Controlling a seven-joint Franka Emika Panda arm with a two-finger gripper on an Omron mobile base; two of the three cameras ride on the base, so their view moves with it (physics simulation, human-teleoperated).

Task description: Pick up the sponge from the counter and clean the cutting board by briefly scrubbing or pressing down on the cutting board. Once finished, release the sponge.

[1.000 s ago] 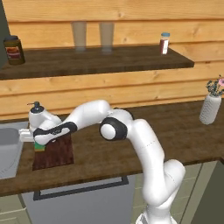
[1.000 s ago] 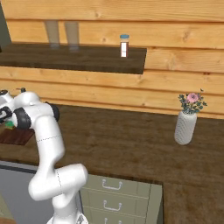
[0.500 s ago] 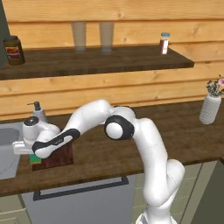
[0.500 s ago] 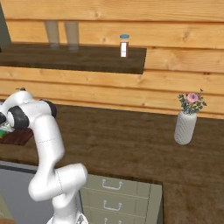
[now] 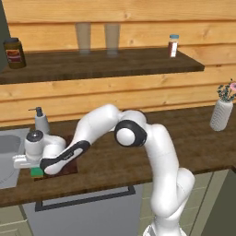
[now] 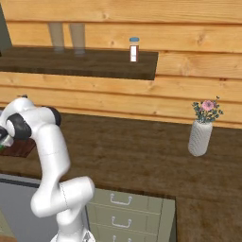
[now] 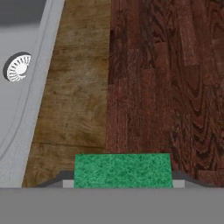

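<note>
My gripper [image 7: 121,182] is shut on the sponge [image 7: 121,169], a small green-topped block whose ends sit between the two fingertips [image 7: 64,182]. The sponge straddles the long edge of the cutting board [image 7: 166,87], a dark reddish-brown streaky board, with part of it over the lighter counter [image 7: 74,100]. From the left base view the sponge [image 5: 36,172] is low at the board's [image 5: 70,168] front left corner, under my gripper [image 5: 35,168]. Whether it presses on the board, I cannot tell. A strip of the board [image 6: 19,149] shows behind my arm in the right base view.
The grey sink [image 5: 9,156] with its drain [image 7: 17,66] lies just left of the board. A soap dispenser [image 5: 40,120] stands behind it. A vase with flowers [image 6: 200,137] is far right. The wall shelf [image 5: 92,64] carries a jar, two glasses and a small bottle.
The hand has carried the sponge across the board toward the counter's front edge and slightly left, sinking lower. Its grip has stayed shut.
</note>
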